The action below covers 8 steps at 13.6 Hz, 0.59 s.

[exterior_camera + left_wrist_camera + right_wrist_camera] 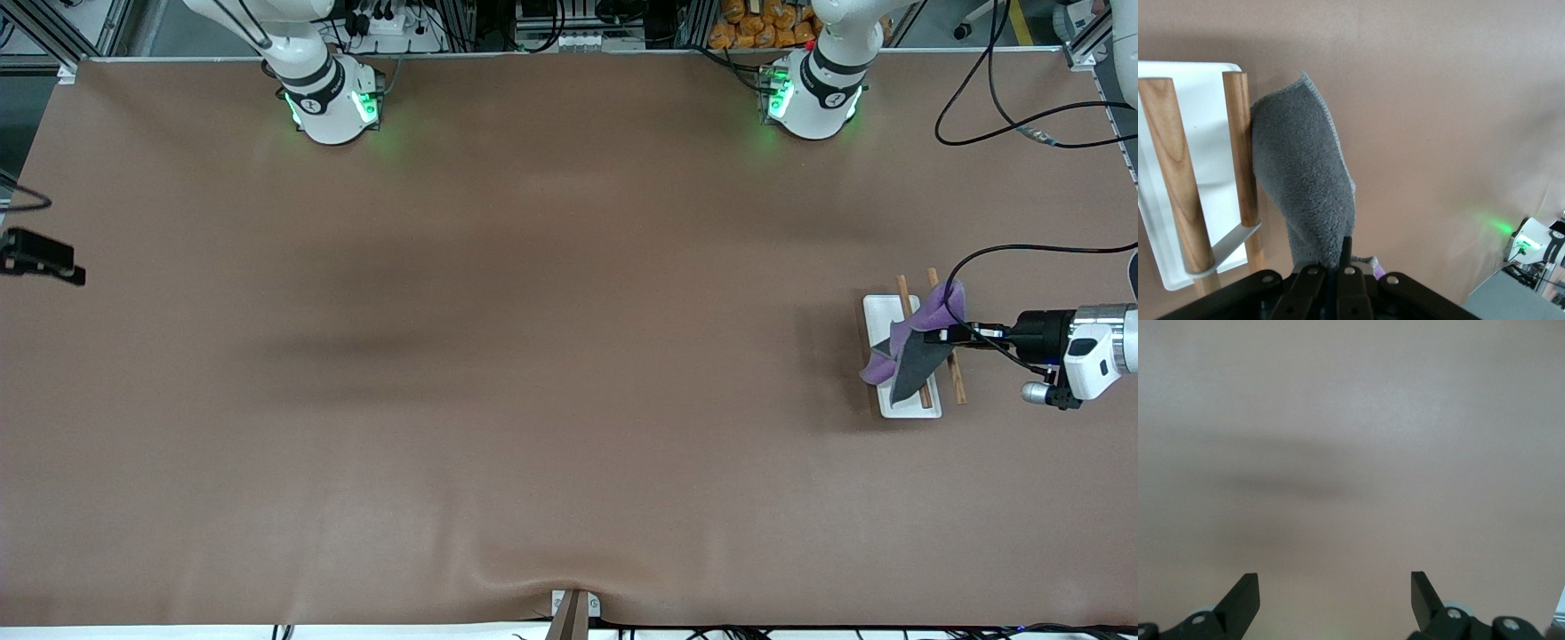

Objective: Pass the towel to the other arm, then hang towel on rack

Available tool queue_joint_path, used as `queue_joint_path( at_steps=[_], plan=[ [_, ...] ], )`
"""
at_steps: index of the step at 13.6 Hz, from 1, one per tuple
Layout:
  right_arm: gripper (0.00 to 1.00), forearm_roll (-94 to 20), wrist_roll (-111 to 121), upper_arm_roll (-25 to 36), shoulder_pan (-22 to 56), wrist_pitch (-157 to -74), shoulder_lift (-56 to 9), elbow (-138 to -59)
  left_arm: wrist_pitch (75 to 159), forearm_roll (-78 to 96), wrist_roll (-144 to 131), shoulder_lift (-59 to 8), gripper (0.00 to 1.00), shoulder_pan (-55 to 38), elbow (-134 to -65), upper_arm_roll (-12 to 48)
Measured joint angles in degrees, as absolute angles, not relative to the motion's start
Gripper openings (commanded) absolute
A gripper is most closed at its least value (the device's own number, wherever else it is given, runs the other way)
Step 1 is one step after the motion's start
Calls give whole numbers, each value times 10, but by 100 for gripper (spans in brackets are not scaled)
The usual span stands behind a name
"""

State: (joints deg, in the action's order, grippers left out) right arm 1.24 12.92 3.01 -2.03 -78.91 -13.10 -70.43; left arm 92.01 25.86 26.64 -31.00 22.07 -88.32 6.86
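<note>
The towel (916,351), purple on one face and dark grey on the other, hangs over the rack at the left arm's end of the table. My left gripper (933,336) is shut on its upper edge. The rack's white base (880,320) lies flat, with two brown rods (903,293) above it. In the left wrist view the grey towel (1305,180) hangs from my left gripper (1338,260) against one rod (1241,147), with the second rod (1178,173) and white base (1205,87) beside it. My right gripper (1335,583) is open over bare table, holding nothing.
A black cable (1022,124) loops on the table near the left arm's base (813,98). A black device (40,258) juts in at the right arm's end. A small bracket (573,613) sits at the table edge nearest the front camera.
</note>
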Motion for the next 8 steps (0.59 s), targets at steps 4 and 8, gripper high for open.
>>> queue_joint_path(
  at_steps=[4,8],
  plan=[
    [100,15,48,26,29,-885,-37,-863,916,258,354,-319,0,260,-883,68],
    [100,20,47,26,31,-944,-10,-918,902,258,403,-330,21,292,-883,68]
  ],
)
